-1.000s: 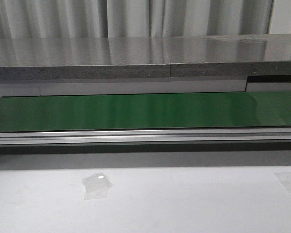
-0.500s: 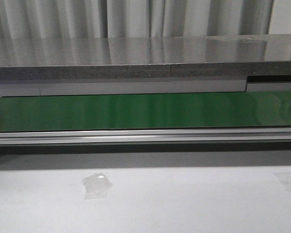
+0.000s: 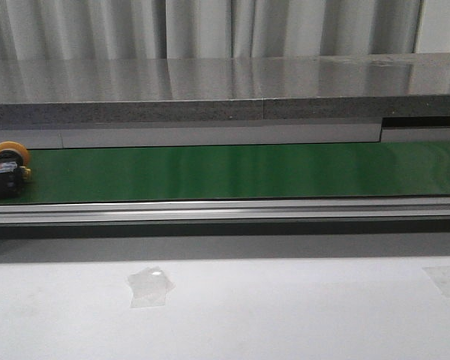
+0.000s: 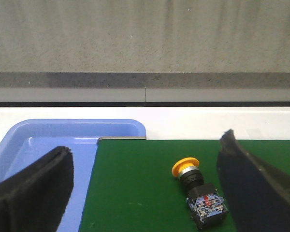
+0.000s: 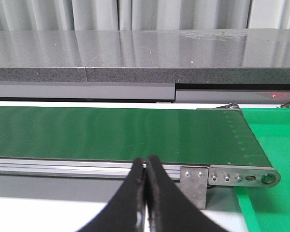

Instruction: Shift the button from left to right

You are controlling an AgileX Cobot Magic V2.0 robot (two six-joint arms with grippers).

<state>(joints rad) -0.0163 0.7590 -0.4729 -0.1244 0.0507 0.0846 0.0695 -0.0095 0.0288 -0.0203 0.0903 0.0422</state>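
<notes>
The button is an orange-yellow round cap on a black switch body. It lies on its side on the green belt at the far left of the front view. In the left wrist view the button lies between my open left gripper's fingers, close to one finger and apart from it. The other finger hangs over the blue tray. My right gripper is shut and empty, before the belt's right end. Neither gripper shows in the front view.
A blue tray adjoins the belt's left end. A grey stone ledge runs behind the belt. A metal rail and end bracket edge the belt. A green mat lies beyond its right end. Tape patches sit on the white table.
The button has come into the front view from the left edge and moved rightward along the belt; earlier it was out of view.
</notes>
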